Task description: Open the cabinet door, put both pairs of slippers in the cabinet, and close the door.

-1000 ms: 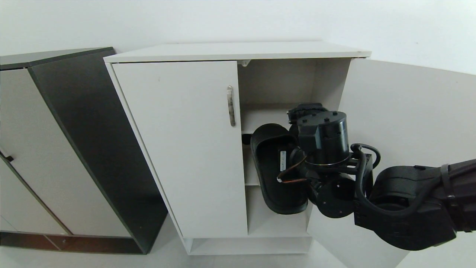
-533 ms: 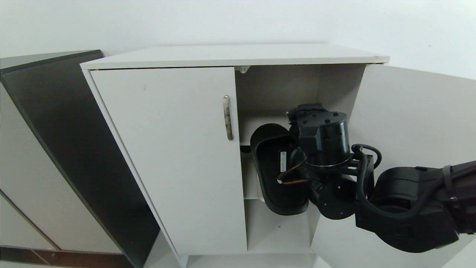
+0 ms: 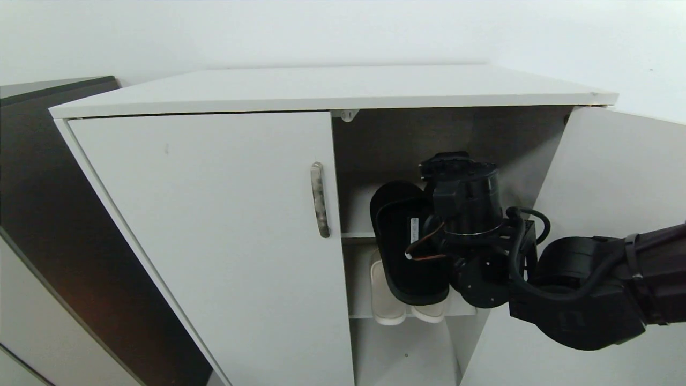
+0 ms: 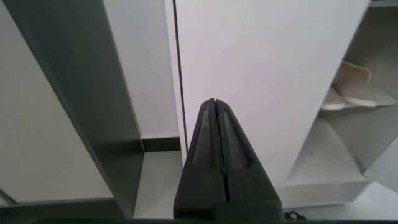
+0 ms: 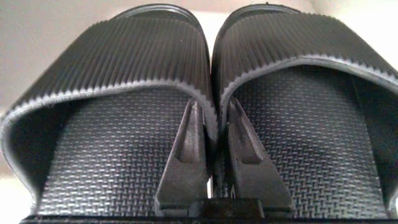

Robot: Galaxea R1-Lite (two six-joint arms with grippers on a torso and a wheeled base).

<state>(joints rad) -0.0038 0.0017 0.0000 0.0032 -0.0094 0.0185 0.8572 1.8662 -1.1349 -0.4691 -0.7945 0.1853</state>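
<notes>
The white cabinet (image 3: 321, 91) has its right door (image 3: 611, 214) swung open and its left door (image 3: 214, 241) closed. My right gripper (image 5: 216, 155) is shut on the black slippers (image 5: 211, 93), pinching the two inner straps together. In the head view the black slippers (image 3: 407, 241) hang soles out in the cabinet's opening, in front of the upper shelf. A white pair of slippers (image 3: 388, 300) lies on the lower shelf, white slippers (image 4: 351, 87) also showing in the left wrist view. My left gripper (image 4: 214, 102) is shut and empty, low before the closed left door.
A dark-sided cabinet (image 3: 64, 214) stands to the left of the white one. A metal handle (image 3: 320, 199) sits on the closed left door. The open right door flanks my right arm on the right.
The whole head view has shifted: the cabinet now looks nearer and larger, and the white slippers on the lower shelf have come into view. The black slippers sit a little deeper in the opening.
</notes>
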